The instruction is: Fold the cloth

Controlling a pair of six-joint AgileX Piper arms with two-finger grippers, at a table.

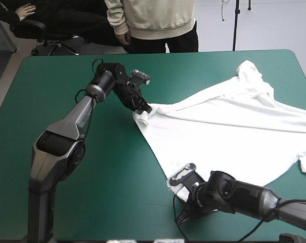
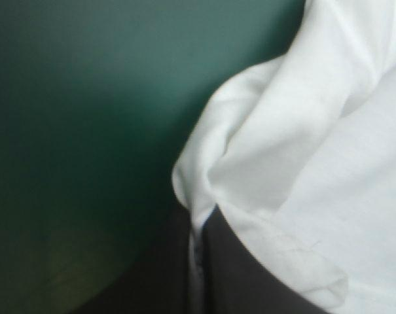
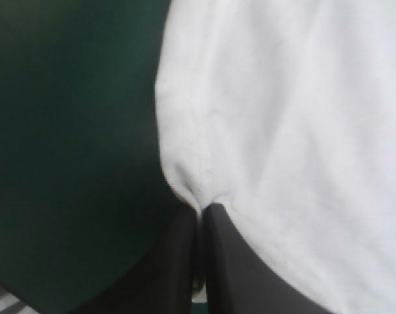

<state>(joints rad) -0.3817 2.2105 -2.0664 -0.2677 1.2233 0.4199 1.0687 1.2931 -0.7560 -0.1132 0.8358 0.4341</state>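
**Left pincer** (image 1: 144, 108): black fingers all but closed, with a thin strip of white cloth nipped between them. In the left wrist view (image 2: 201, 219) the two fingers meet in an arch and the cloth runs down the seam. The grip is on the T-shirt's far-left corner, where the fabric puckers into a rounded fold just ahead of the fingertips.

**Right pincer** (image 1: 182, 188): black fingers likewise all but closed on cloth. In the right wrist view (image 3: 201, 210) they pinch a small peak of fabric at the tip of the arch. The grip is on the T-shirt's near-left corner.

**T-shirt** (image 1: 228, 131):
- White and short-sleeved, spread mostly flat.
- One straight edge runs between the two gripped corners.
- A raised ridge of cloth leads from the left pincer's corner across the garment toward its right side.
- The far-right end is bunched into soft folds.
- Its right side reaches the tabletop's right edge.
- In both wrist views (image 2: 328, 150) (image 3: 296, 131) it shows as a white field beside and ahead of the fingers.

**Tabletop** (image 1: 67, 76): the teal-green cover is bare to the left of the T-shirt, beyond it and nearer than it. The T-shirt lies on the right half.
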